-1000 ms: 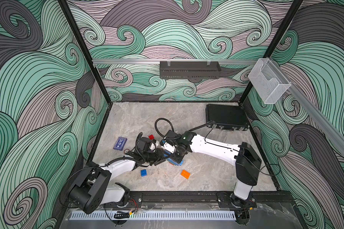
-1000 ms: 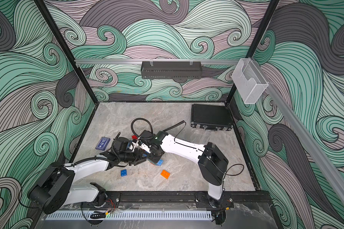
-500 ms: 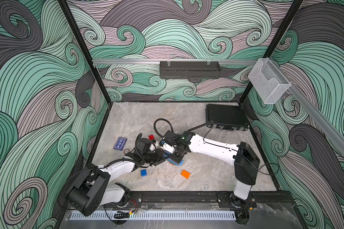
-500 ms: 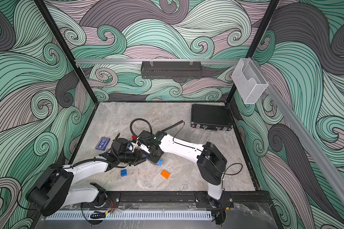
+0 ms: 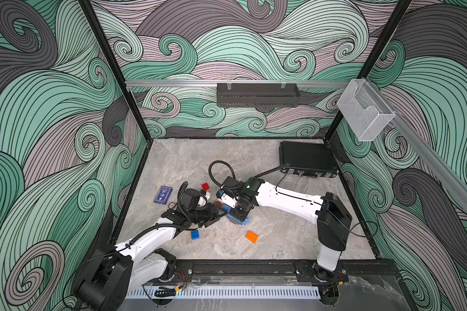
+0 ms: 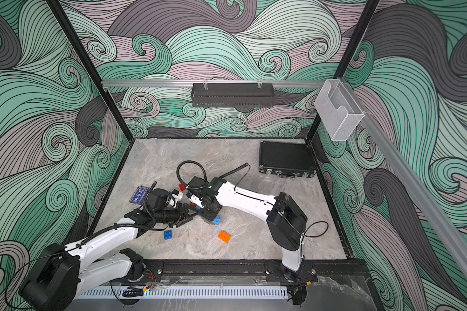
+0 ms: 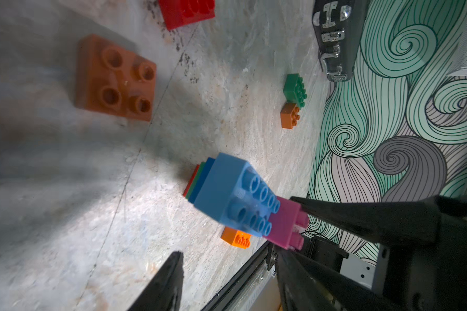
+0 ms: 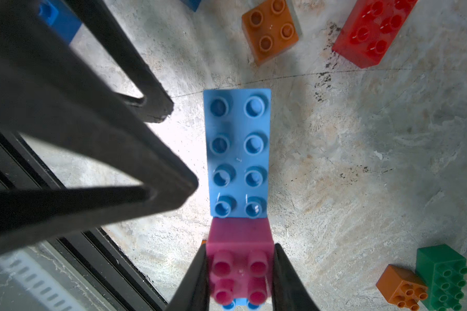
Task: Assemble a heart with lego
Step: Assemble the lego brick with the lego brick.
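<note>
Marbled grey tabletop [image 5: 281,242] inside swirl-papered walls carries the work; near its middle stands a stack of bricks [image 7: 202,180], with red, green and dark blue layers under a light blue oblong brick [image 8: 237,150]; a pink brick [image 8: 240,237] sits partway along the light blue layer, and the right gripper [image 8: 240,272] is clamped on its sides; the left gripper [image 8: 184,145] stands just beside the stack, jaws parted, nothing between them.

By my judgement the heart is barely begun; no outline shows yet, and loose pieces remain: an orange brick [image 5: 251,236] at five o'clock of the stack, a dark blue brick [image 5: 195,234] at eight, a red brick [image 5: 205,186] near eleven, and a green brick [image 8: 442,277] against a small orange brick [image 8: 401,288].

As for containers, the black case [image 5: 308,160] at two o'clock is latched, its contents hidden; the clear wall holder [image 5: 365,113] looks empty; the black rail tray [image 5: 258,94] hides its inside; the blue card box [image 5: 163,195] at ten lies closed.
</note>
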Controlling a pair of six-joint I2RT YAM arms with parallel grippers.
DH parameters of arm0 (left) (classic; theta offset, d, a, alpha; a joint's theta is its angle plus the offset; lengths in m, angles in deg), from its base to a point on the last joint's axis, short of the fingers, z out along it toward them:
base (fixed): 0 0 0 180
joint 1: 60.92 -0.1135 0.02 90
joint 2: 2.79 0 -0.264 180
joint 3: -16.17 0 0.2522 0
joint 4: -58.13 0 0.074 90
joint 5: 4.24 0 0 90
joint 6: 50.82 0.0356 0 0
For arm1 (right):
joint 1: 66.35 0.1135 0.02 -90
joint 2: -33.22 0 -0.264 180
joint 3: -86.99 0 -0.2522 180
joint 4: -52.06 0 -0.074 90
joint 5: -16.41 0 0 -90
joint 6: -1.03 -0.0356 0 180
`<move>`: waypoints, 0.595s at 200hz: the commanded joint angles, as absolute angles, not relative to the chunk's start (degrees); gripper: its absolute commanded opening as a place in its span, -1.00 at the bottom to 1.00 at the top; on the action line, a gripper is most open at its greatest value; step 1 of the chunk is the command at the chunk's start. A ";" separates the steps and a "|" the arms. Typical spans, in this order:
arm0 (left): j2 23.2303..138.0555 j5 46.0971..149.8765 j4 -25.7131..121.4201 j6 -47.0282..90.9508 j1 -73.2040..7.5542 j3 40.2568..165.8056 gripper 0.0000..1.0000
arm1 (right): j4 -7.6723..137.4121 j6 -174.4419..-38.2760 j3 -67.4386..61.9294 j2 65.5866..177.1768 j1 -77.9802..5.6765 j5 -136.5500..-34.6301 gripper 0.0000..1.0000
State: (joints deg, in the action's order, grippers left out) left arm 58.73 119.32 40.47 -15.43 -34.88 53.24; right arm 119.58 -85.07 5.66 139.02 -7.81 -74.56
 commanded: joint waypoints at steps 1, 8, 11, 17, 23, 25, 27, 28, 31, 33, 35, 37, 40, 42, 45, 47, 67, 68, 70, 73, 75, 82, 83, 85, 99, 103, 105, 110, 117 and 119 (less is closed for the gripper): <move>57.05 117.76 34.88 -14.78 -35.69 52.84 0.13 | 122.16 -85.19 5.41 141.70 -7.99 -75.91 -0.44; 56.37 117.55 34.35 -14.87 -35.78 52.54 0.13 | 122.24 -85.19 5.64 141.46 -7.99 -76.19 -0.40; 56.02 117.49 34.15 -14.87 -35.83 52.40 0.13 | 122.22 -85.18 5.79 141.42 -7.99 -76.29 -0.39; 55.34 117.40 33.88 -14.96 -35.89 52.13 0.13 | 122.24 -85.28 6.02 141.17 -7.99 -76.41 -0.34; 54.70 117.31 33.66 -15.04 -36.07 51.91 0.13 | 122.22 -85.28 6.28 140.93 -7.99 -76.57 -0.30; 54.48 117.25 33.54 -15.05 -36.10 51.86 0.13 | 122.37 -85.28 6.34 140.90 -7.99 -76.60 -0.30; 54.27 117.23 33.56 -15.05 -36.15 51.82 0.13 | 122.32 -85.28 6.49 140.84 -7.99 -76.65 -0.28; 54.17 117.23 33.51 -15.05 -36.14 51.82 0.13 | 122.37 -85.28 6.51 140.82 -7.99 -76.61 -0.28; 53.90 117.16 33.43 -15.11 -36.27 51.77 0.13 | 122.32 -85.28 6.73 140.73 -7.99 -76.78 -0.26; 53.73 117.14 33.35 -15.06 -36.35 51.73 0.13 | 122.33 -85.24 6.78 140.65 -7.95 -76.83 -0.25; 53.62 117.14 33.31 -15.07 -36.37 51.73 0.13 | 122.33 -85.27 6.93 140.56 -7.96 -76.95 -0.24; 53.46 117.13 33.26 -15.05 -36.44 51.72 0.13 | 122.38 -85.26 7.01 140.47 -7.99 -77.00 -0.23; 53.28 117.13 33.19 -15.12 -36.46 51.72 0.13 | 122.42 -85.20 7.20 140.33 -7.97 -77.12 -0.21; 53.18 117.13 33.18 -15.13 -36.48 51.72 0.13 | 122.42 -85.20 7.34 140.28 -7.94 -77.20 -0.20; 53.01 117.13 33.14 -15.13 -36.60 51.72 0.14 | 122.40 -85.20 7.53 140.13 -7.99 -77.38 -0.19; 52.95 117.13 33.13 -15.13 -36.65 51.72 0.14 | 122.42 -85.20 7.68 140.10 -7.99 -77.53 -0.18; 52.68 117.60 32.96 -14.97 -36.75 51.72 0.14 | 122.57 -85.28 8.97 139.57 -7.99 -77.94 -0.09; 52.67 117.63 32.95 -14.92 -36.71 51.72 0.14 | 122.59 -85.28 9.07 139.57 -7.99 -77.87 -0.09; 52.67 117.61 32.88 -14.88 -36.72 51.72 0.13 | 122.60 -85.33 9.21 139.57 -7.97 -77.78 -0.07; 52.67 117.66 32.79 -14.81 -36.82 51.72 0.14 | 122.72 -85.37 9.44 139.50 -7.99 -77.61 -0.06; 52.67 117.73 32.73 -14.81 -36.84 51.72 0.13 | 122.76 -85.37 9.53 139.48 -7.97 -77.45 -0.04; 52.52 117.74 32.68 -14.78 -36.86 51.59 0.13 | 123.00 -85.37 10.01 139.24 -7.99 -77.00 0.00; 52.51 117.75 32.68 -14.74 -36.85 51.57 0.13 | 123.06 -85.33 10.07 139.18 -7.99 -76.92 0.01; 52.46 117.75 32.62 -14.71 -36.89 51.55 0.13 | 123.11 -85.36 10.17 139.07 -7.99 -76.80 0.02; 52.03 117.77 32.44 -14.61 -37.17 51.46 0.13 | 123.18 -85.78 10.36 137.95 -7.96 -75.77 0.11; 51.97 117.75 32.38 -14.53 -37.25 51.46 0.13 | 123.21 -85.87 10.37 137.59 -8.07 -75.56 0.13; 51.90 117.75 32.34 -14.48 -37.30 51.46 0.13 | 123.21 -85.89 10.29 137.38 -8.04 -75.40 0.14; 51.82 117.75 32.33 -14.37 -37.37 51.55 0.13 | 123.21 -86.09 10.27 136.93 -8.12 -75.13 0.16; 51.79 117.66 32.32 -14.26 -37.54 51.63 0.14 | 123.17 -86.48 10.05 136.18 -8.30 -74.79 0.17; 51.79 117.66 32.33 -14.26 -37.61 51.68 0.13 | 123.20 -86.61 10.01 135.97 -8.33 -74.75 0.18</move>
